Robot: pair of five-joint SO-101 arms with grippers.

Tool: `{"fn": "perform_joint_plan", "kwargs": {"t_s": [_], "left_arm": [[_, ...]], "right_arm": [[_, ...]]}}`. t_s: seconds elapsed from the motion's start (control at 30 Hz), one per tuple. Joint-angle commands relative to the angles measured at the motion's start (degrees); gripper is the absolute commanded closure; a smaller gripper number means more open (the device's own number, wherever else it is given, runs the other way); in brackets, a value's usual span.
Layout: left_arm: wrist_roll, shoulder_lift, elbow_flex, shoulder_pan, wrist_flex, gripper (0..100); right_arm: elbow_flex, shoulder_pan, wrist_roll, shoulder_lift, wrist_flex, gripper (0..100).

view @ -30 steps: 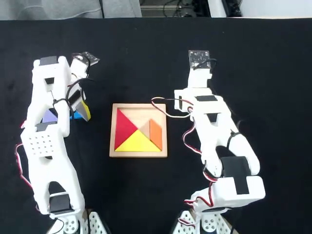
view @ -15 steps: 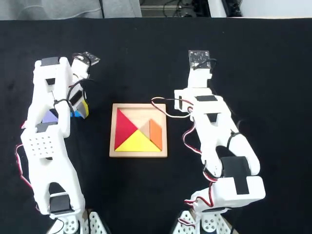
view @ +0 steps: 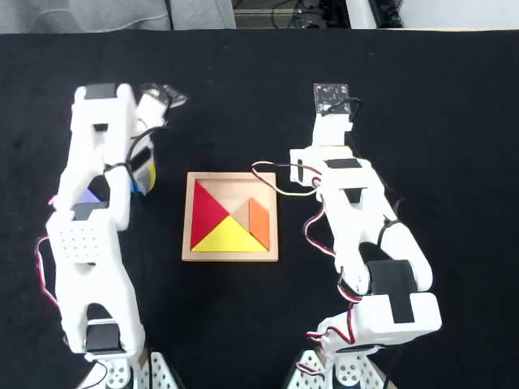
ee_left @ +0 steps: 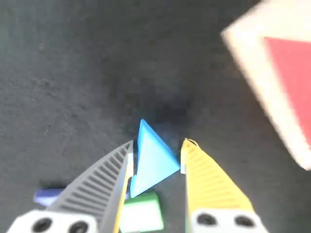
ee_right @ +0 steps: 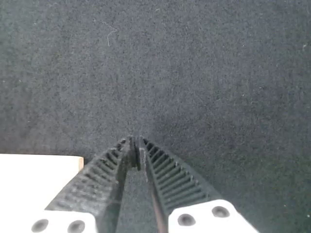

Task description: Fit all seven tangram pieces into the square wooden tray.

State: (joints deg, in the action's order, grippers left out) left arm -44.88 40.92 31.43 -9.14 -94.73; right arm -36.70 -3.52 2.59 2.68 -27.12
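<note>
The square wooden tray [view: 231, 257] lies mid-table and holds a red triangle [view: 207, 212], a yellow triangle [view: 229, 237] and an orange piece [view: 259, 223]. My left gripper [ee_left: 158, 145] is shut on a blue triangle [ee_left: 150, 160], its tip pointing out past the fingertips. In the high view that gripper [view: 141, 175] sits just left of the tray's upper corner. A green piece [ee_left: 142, 218] and a purple piece [ee_left: 47, 195] lie behind it. My right gripper [ee_right: 135, 145] is shut with nothing in it, over the cloth beside the tray's corner [ee_right: 39, 167].
Black cloth covers the whole table. The purple piece [view: 85, 194] lies partly under the left arm. The tray's corner [ee_left: 252, 53] with the red triangle [ee_left: 291, 68] shows in the left wrist view. A red and white cable [view: 272, 180] loops over the tray's upper right corner.
The left arm has swung right towards the tray, carrying the blue triangle with it. The right arm has kept still.
</note>
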Motion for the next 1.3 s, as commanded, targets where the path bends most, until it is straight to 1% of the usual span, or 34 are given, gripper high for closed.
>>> {"fn": "perform_joint_plan", "kwargs": {"t_s": [0.0, 0.07, 0.23, 0.37, 0.4, 0.47, 0.57, 0.67, 0.73, 0.8, 0.9, 1.03, 1.1, 1.17, 1.2, 1.27], "left_arm": [[-4.4, -8.4, 9.2, 5.2, -6.2, 89], [-6.4, -11.3, 8.9, 8.0, -6.2, 89], [-16.2, -14.1, 6.6, 17.7, -6.1, 89], [-21.6, -14.0, 1.5, 24.9, -5.9, 89], [-23.1, -14.0, -0.1, 26.2, -5.2, 89], [-25.0, -13.3, -2.9, 27.9, -0.8, 89], [-24.1, -12.7, -4.3, 28.1, 3.9, 89], [-22.9, -14.1, -0.4, 24.5, 1.2, 89], [-22.6, -16.7, 5.5, 19.6, -3.3, 89], [-22.5, -19.3, 9.9, 14.6, -6.2, 89], [-20.6, -23.5, 11.3, 6.5, -6.0, 89], [-20.1, -25.7, 10.6, -3.6, -5.8, 89], [-20.0, -24.5, 10.6, -8.7, -3.2, 89], [-18.9, -22.5, 10.6, -14.7, 2.1, 90], [-16.6, -21.2, 10.6, -17.6, 6.1, 90], [-9.2, -17.2, 10.6, -23.3, 16.7, 90]], "right_arm": [[3.0, 1.0, -0.4, -0.6, 0.7, 98.0], [3.2, 3.3, -0.4, -0.7, 0.7, 98.1], [4.5, 9.8, 0.0, -0.7, 0.7, 98.3], [4.8, 12.4, 0.0, -0.3, 1.1, 98.3], [4.8, 12.7, 0.0, -0.3, 1.1, 98.3], [4.8, 13.5, 0.0, -0.3, 1.6, 98.3], [4.5, 15.3, 1.5, -0.1, 4.3, 98.3], [4.4, 17.1, 5.2, 0.0, 5.1, 98.2], [4.4, 17.1, 5.7, 0.0, 5.2, 98.1], [4.4, 16.7, 5.7, 0.0, 5.0, 98.1], [4.5, 16.4, 5.7, 0.0, 4.9, 98.1], [4.4, 14.7, 5.7, 0.0, 4.7, 98.0], [4.3, 14.5, 5.6, 0.0, 4.7, 98.0], [3.7, 14.4, 5.6, 0.0, 5.1, 98.0], [3.6, 14.4, 5.6, 0.0, 5.1, 98.0], [3.6, 13.5, 5.6, 0.0, 5.1, 98.0]]}}
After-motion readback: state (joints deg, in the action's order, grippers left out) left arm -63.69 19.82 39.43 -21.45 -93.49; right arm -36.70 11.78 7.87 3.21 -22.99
